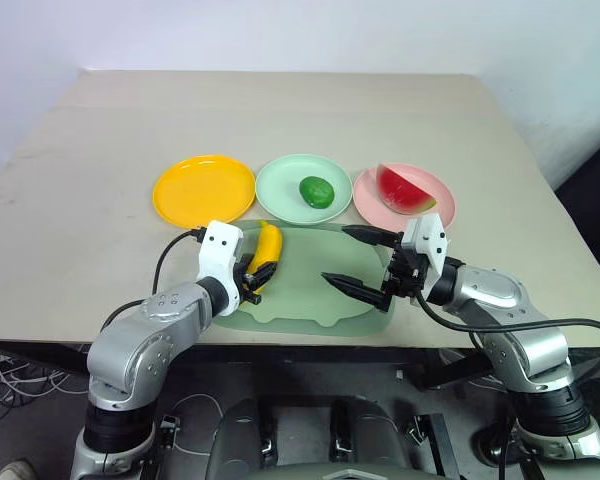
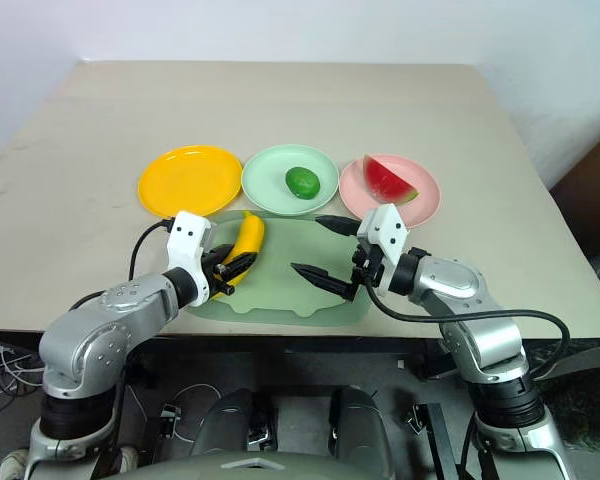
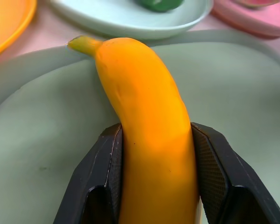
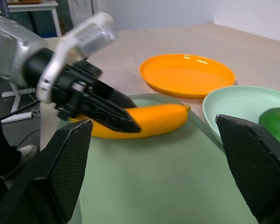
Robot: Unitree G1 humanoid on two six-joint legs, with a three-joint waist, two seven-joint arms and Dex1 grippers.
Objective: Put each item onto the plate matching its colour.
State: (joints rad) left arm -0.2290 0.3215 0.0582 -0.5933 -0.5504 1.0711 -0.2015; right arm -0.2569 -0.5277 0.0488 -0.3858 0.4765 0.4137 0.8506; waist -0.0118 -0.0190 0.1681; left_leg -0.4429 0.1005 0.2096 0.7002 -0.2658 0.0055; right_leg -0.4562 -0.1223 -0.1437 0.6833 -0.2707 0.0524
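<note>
A curved yellow banana lies on the pale-green mat, and my left gripper is shut on its near end. In the left wrist view both black fingers press the banana's sides. The dark-green lime sits on the mint-green plate. The red watermelon wedge rests on the pink plate. The orange-yellow plate holds nothing. My right gripper hovers open over the mat's right half, pointing left toward the banana, with nothing between its fingers.
The three plates stand in a row just behind the mat, mid-table. The mat reaches close to the table's front edge. Bare tabletop stretches behind the plates and to both sides.
</note>
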